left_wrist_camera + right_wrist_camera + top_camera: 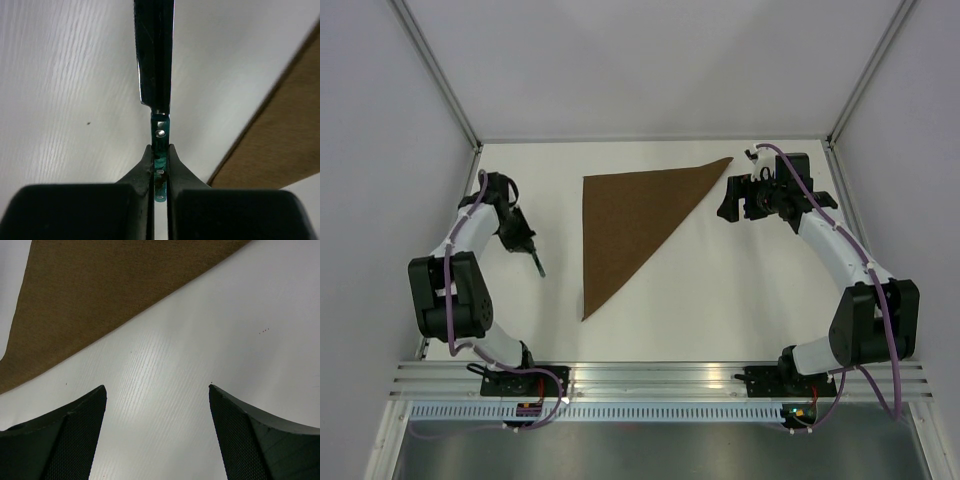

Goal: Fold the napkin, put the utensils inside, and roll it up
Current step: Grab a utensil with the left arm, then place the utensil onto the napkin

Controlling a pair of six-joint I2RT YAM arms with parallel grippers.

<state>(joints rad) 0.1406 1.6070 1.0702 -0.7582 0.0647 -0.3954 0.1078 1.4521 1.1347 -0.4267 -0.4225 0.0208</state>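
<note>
The white table (650, 330) is bearing the folded, limp napkin (630, 215) centrally; left gripper (160, 157) is clamping the stiff, likely slick knife (156, 60) by its handle, left of it; right gripper (157, 400) is gaping empty

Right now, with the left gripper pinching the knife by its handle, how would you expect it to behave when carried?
The knife looks rigid: its shiny blade runs dead straight out from the left gripper. Being slim, it is probably light. The pinch sits near the handle's end, so it might pivot or slip.

Room to pass on table (740, 300) either side of napkin (620, 220).
</note>
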